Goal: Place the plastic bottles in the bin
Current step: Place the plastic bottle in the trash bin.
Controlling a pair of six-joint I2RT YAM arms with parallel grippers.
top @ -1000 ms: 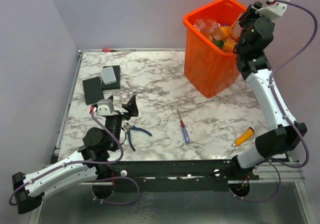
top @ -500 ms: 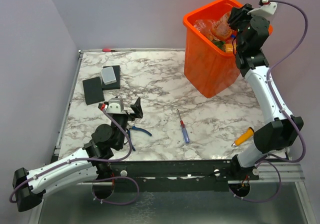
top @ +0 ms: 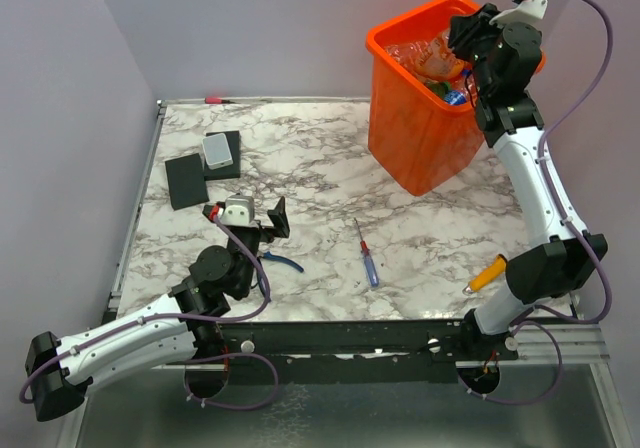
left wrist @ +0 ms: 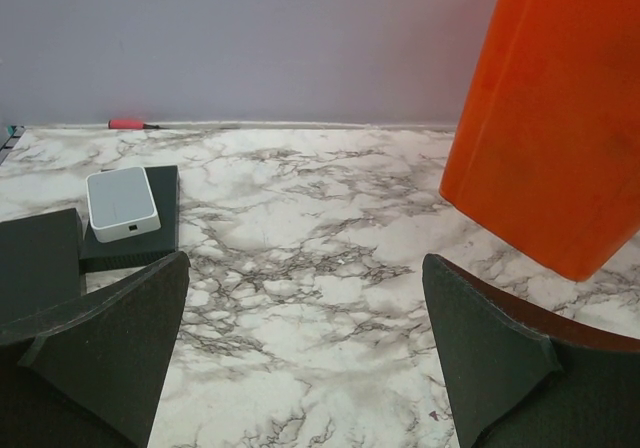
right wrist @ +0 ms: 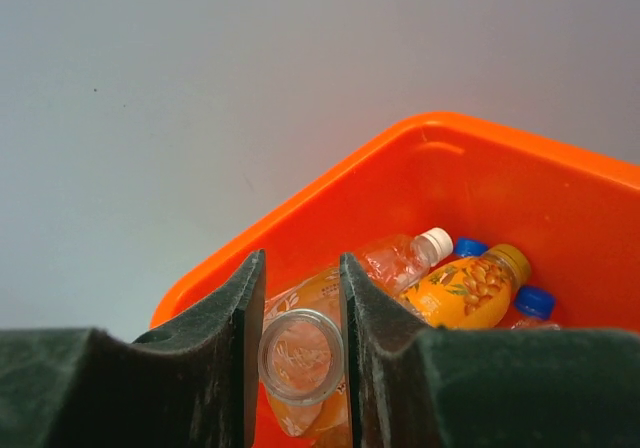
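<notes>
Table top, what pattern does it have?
The table top is white marble with dark grey veining, which shows best in the left wrist view.

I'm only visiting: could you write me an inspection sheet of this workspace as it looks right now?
Surface: marble table, nothing spilled seen.
Job's things: orange bin at far right, several bottles inside; one clear bottle held above it; small orange item near the right arm's base, unclear what.
Clutter: pliers, screwdriver, two black pads, white box on one, red item at far edge.
Grippers: left gripper open, empty, well above table; right gripper shut on the clear bottle.
Cables: purple cables along both arms, no snag seen.
Surroundings: plain lilac walls; nothing else seen.
</notes>
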